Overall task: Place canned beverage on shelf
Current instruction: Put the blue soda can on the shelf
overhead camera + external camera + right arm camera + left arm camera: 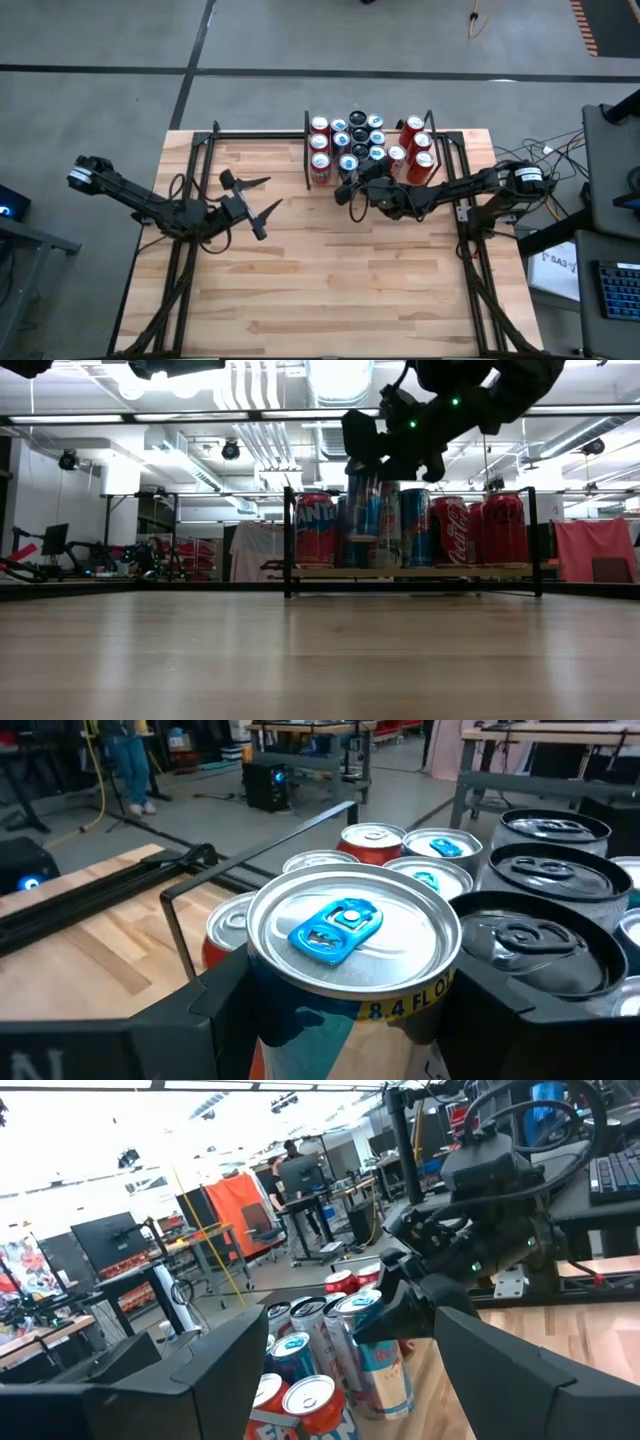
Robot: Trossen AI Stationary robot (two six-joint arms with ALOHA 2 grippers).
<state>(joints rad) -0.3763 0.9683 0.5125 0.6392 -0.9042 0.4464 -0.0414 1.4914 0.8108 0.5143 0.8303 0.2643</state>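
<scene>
Canned beverage (pixel 350 945) clamped in the right hand (pixel 352 186) at the shelf's (pixel 440 150) front edge, upper centre of the high view.
The right wrist view shows its blue tab; the low view shows it lifted. Left hand (pixel 250 200), fingers spread and empty, hovers over the bench (pixel 330 280) centre-left.

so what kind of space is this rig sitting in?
Looks like a robotics lab or workshop: exposed ceiling ducts, other workbenches with monitors behind, and a person standing at a desk. The cans sit on a small shelf on the test table.
</scene>
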